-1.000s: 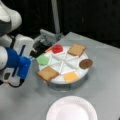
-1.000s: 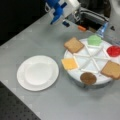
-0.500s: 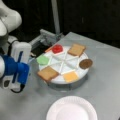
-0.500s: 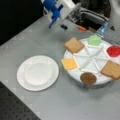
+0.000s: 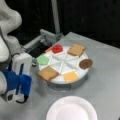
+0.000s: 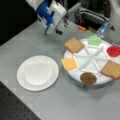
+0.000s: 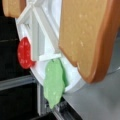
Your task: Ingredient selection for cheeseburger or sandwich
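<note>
Front views both show the ingredients laid out in a white divided tray (image 5: pixel 75 65) on the grey bench (image 6: pixel 75 105): two toast squares (image 5: pixel 48 73) (image 5: pixel 76 49), green round (image 5: pixel 43 60), red round (image 5: pixel 57 48), patty disc (image 5: pixel 86 63), cheese square (image 5: pixel 70 76). No sandwich is stacked yet; the white paper plate (image 6: pixel 37 72) lies bare nr the tray. The gripper (image 5: pixel 18 86) is held above the bench beside the tray, closest to the nearer toast & green round; it is open.

A grey table (image 5: pixel 105 75) stands before a dark backdrop, a metal post (image 5: pixel 55 16) rising behind.
</note>
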Controlling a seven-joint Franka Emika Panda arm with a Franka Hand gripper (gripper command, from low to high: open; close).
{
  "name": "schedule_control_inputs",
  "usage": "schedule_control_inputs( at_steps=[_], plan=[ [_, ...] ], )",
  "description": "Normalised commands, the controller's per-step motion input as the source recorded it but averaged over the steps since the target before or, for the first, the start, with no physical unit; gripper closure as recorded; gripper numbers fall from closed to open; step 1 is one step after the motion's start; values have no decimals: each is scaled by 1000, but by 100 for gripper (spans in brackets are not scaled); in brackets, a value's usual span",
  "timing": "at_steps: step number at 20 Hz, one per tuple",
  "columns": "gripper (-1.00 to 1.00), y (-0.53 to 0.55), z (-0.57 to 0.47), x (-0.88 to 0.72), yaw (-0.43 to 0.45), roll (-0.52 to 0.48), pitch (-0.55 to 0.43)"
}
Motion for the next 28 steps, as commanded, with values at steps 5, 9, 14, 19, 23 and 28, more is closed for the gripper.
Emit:
schedule_control_inputs(
  at_steps=[5,9,14,19,23,28],
  plan=[
    [-100,-222,-222,335,220,469,-32],
    [-100,-180,-144,255,257,453,-34],
    [-100,-171,-262,249,257,459,-96],
    [-100,-203,-380,265,228,471,-125],
    [-100,-238,-397,283,182,451,-102],
    [-100,-230,-328,309,152,450,-102]
  ],
)
